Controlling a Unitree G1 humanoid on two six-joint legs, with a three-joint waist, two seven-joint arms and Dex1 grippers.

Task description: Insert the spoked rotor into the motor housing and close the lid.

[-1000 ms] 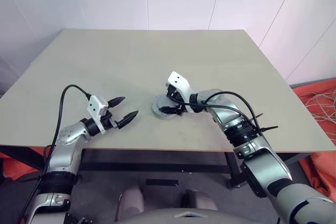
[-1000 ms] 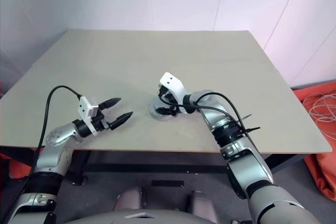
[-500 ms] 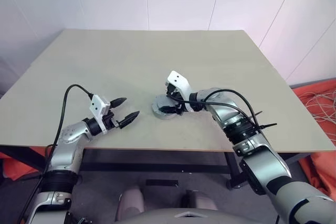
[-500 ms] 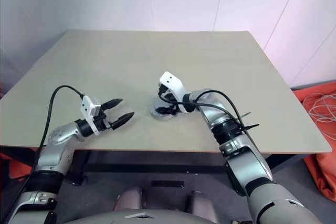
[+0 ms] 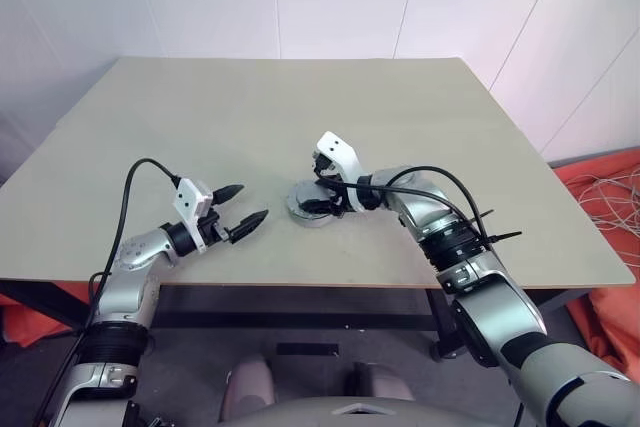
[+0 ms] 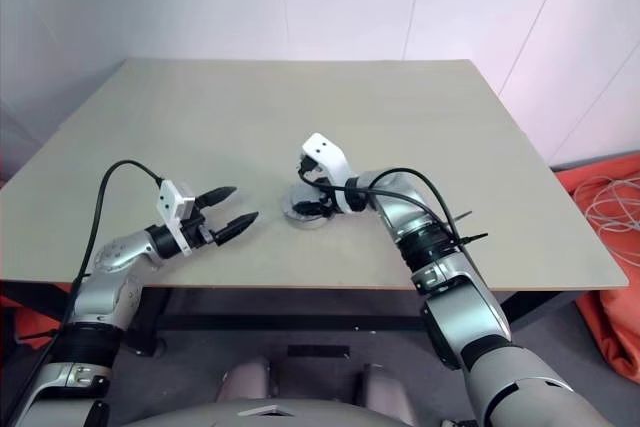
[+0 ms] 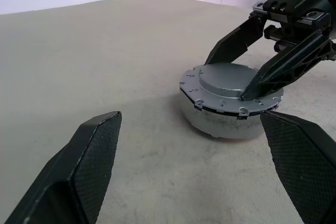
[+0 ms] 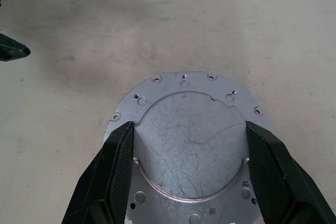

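Observation:
A round grey lid (image 8: 189, 150) with a raised centre and small holes round its flange lies flat on top of the round silver motor housing (image 7: 210, 124) near the middle of the table's front. My right gripper (image 5: 320, 203) reaches down onto it from the right. Its two black fingers (image 8: 118, 161) press against opposite sides of the raised centre, shut on the lid. My left gripper (image 5: 252, 202) hovers open to the left of the stack, pointing at it, a hand's width away. The spoked rotor is hidden.
The beige table (image 5: 300, 107) stretches bare behind and to both sides of the stack. Its front edge (image 5: 300, 284) runs close below both grippers. Orange cloth and white cables (image 5: 610, 197) lie on the floor at the right.
My right wrist has stayed nearly still over the lid while keeping its grip. The left gripper and the stack have stayed where they were.

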